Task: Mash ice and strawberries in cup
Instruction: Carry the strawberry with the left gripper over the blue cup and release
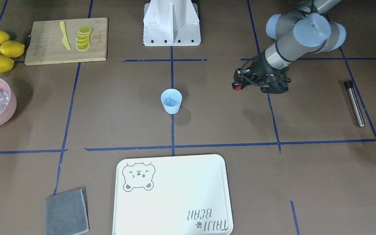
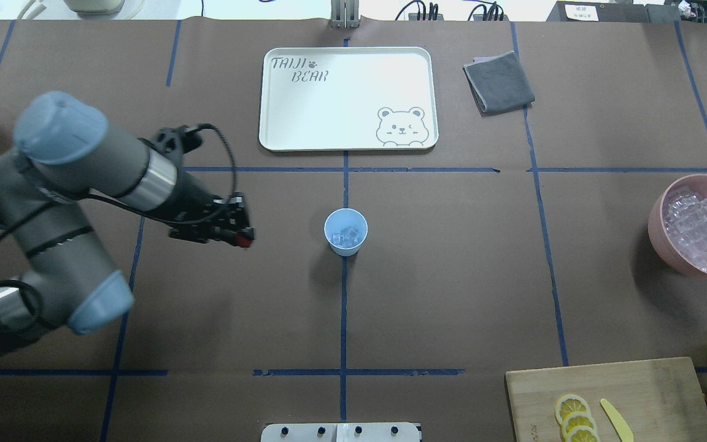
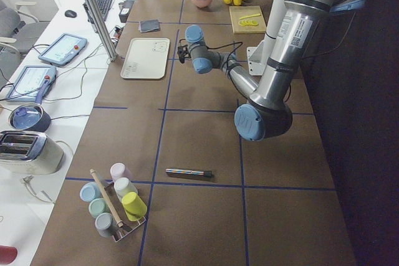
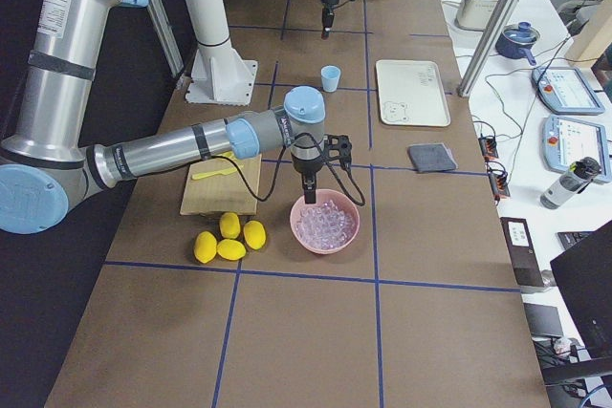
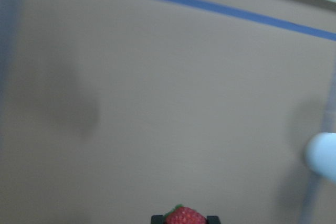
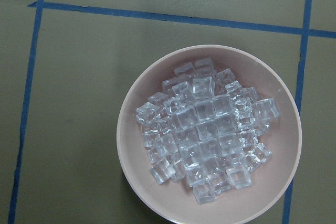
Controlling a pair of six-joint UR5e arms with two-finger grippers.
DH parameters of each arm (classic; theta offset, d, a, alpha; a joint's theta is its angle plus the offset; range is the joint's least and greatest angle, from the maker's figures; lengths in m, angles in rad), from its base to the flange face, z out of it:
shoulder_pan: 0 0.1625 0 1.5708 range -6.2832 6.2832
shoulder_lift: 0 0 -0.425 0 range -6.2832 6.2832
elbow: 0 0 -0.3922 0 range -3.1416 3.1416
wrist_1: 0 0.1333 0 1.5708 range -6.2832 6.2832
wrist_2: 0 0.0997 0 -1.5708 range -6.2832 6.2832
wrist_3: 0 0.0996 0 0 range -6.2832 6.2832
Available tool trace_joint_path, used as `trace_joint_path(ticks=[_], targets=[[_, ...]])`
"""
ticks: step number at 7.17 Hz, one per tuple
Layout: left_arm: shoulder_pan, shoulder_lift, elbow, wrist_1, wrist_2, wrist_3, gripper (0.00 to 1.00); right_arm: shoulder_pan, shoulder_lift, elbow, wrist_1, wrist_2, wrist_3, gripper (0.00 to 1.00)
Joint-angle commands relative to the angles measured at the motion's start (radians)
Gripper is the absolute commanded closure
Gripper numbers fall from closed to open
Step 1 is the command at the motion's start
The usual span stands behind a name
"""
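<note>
The light-blue cup stands upright at the table's middle with a few clear ice cubes inside; it also shows in the front view. My left gripper is shut on a small red strawberry, held above the table well to the cup's left. The left wrist view shows the strawberry between the fingers and the cup at the right edge. My right gripper hangs over the pink bowl of ice; I cannot tell whether it is open.
A white bear tray and a grey cloth lie beyond the cup. A cutting board holds lemon slices and a yellow knife, with lemons beside it. A metal muddler lies on the robot's left side.
</note>
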Motion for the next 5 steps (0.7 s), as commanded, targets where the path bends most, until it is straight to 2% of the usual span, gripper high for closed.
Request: trace_joint_path(ticks=[1,3,5], targets=[[0.098,-0.164,0.076,-0.002,0.143,-0.093,1.00,0.001,0.005,-0.004,0.000,0.006,0.000,0.00],[0.101,-0.220,0.144,-0.009,0.158,-0.091,0.98,0.001,0.005,-0.002,0.000,0.008,0.000,0.00],[0.101,-0.241,0.153,-0.015,0.187,-0.090,0.95,0.001,0.005,-0.002,0.000,0.008,0.000,0.00]])
